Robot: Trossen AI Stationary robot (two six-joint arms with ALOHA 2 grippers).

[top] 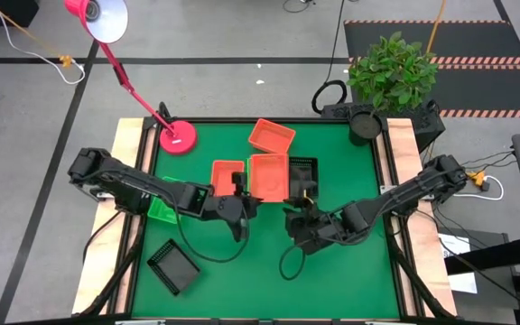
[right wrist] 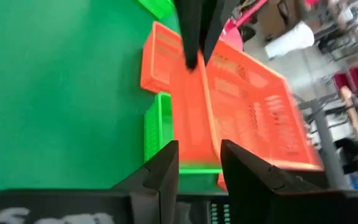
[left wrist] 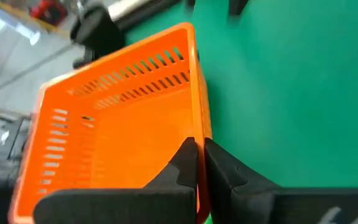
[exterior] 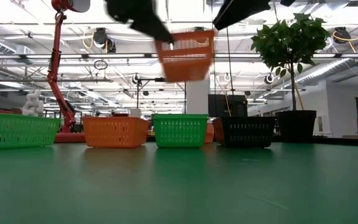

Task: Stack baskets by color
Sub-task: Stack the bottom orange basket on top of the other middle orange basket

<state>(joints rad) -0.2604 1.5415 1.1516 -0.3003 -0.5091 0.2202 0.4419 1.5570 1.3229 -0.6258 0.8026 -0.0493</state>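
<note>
1. The left claw point(left wrist: 197, 163) is clamped tight on the wall of an orange basket point(left wrist: 117, 124), its two dark fingers pinching the rim; this lifted orange basket hangs in the air.
2. From tabletop height that lifted orange basket point(exterior: 187, 55) floats well above the row of baskets, tilted a little, with dark arm parts at its upper left and upper right.
3. From above, the lifted orange basket point(top: 268, 176) sits over the middle of the green tabletop point(top: 350, 271), with the left claw point(top: 240, 200) at its left edge.
4. The right claw point(right wrist: 199, 163) is released, fingers standing apart with the basket's wall showing in the gap between them; nothing is gripped there.
5. From above, the right claw point(top: 298, 215) hovers just near of the lifted basket, right of centre.
6. A second orange basket point(top: 227, 171) rests on the tabletop just left of the lifted one.
7. A third orange basket point(top: 272, 135) lies farther back, turned at an angle.
8. A black basket point(top: 303, 171) sits just right of the lifted one.
9. Another black basket point(top: 173, 266) lies near the front left, well apart from the rest.
10. A green basket point(top: 162, 206) peeks out under the left arm at the left edge.
11. A second green basket point(exterior: 179, 130) shows in the low row, between an orange one and a black one.
12. The pink lamp base point(top: 178, 138) stands at the far left corner; a potted plant point(top: 392, 70) stands at the far right.
</note>
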